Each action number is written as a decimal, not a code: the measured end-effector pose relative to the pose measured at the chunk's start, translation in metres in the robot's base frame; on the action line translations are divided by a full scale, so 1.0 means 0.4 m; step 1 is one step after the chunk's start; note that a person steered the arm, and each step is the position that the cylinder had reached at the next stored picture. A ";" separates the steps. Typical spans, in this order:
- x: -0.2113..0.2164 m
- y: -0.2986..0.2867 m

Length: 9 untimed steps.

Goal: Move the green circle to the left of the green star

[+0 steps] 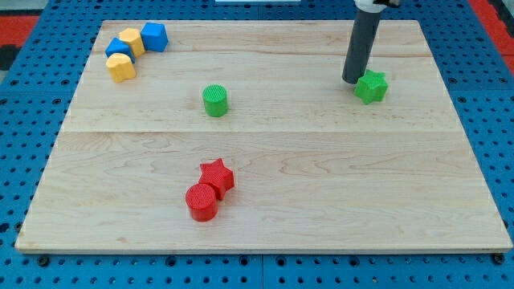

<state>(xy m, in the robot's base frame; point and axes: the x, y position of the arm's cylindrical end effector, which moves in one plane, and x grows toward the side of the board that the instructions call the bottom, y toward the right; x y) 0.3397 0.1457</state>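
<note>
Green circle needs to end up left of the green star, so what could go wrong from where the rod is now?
My tip sits right against the green star, on its left, so moving off carelessly could knock the star and shift the target spot. The green circle lies far to the view's left and, being round, may slip off my tip during a long push.

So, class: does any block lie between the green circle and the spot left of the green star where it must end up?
No block does. The board between the green circle and the green star is bare wood. Only my tip stands there, right beside the star's left side, on the spot the circle should reach.
</note>
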 end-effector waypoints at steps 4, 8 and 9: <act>0.176 -0.410; 0.187 -0.643; 0.126 -0.767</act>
<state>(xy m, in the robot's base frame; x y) 0.3899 -0.1609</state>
